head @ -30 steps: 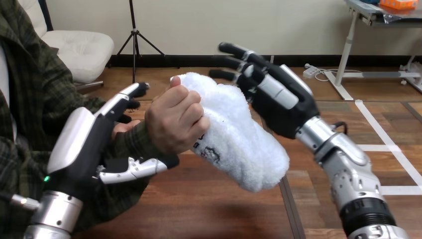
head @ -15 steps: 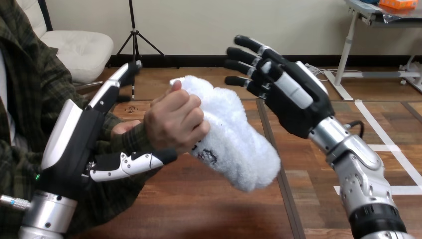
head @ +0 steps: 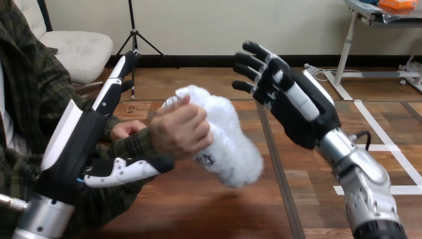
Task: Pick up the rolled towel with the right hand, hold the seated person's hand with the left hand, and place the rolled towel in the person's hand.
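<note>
table (head: 209, 214): bare wood under everything; nothing in the exchange rests on it, since the handover is made in the air above it.
left hand (head: 74, 149): open, its fingers straight and pointing up behind the person's sleeve (head: 134, 144), its thumb stretched out under the wrist. the wrist lies in the fork between them, which has opened wider. nothing is curled round the wrist, and i cannot tell whether the hand touches it.
right hand (head: 293, 104): open and empty, fingers spread and slightly bent, palm facing the towel. it stands just beside the towel's right side and apart from it, so it bears none of its weight.
rolled towel (head: 231, 149): white and fluffy, tilted, upper end in the person's fist, lower end hanging free above the table.
person's hand (head: 179, 132): fingers closed round the towel's upper part; this grip alone carries it, so the placing looks done.
person's other hand (head: 127, 129): tucked low between the sleeve and the robot's left hand, holding nothing.
likely remainder: both robot hands drawing away.
</note>
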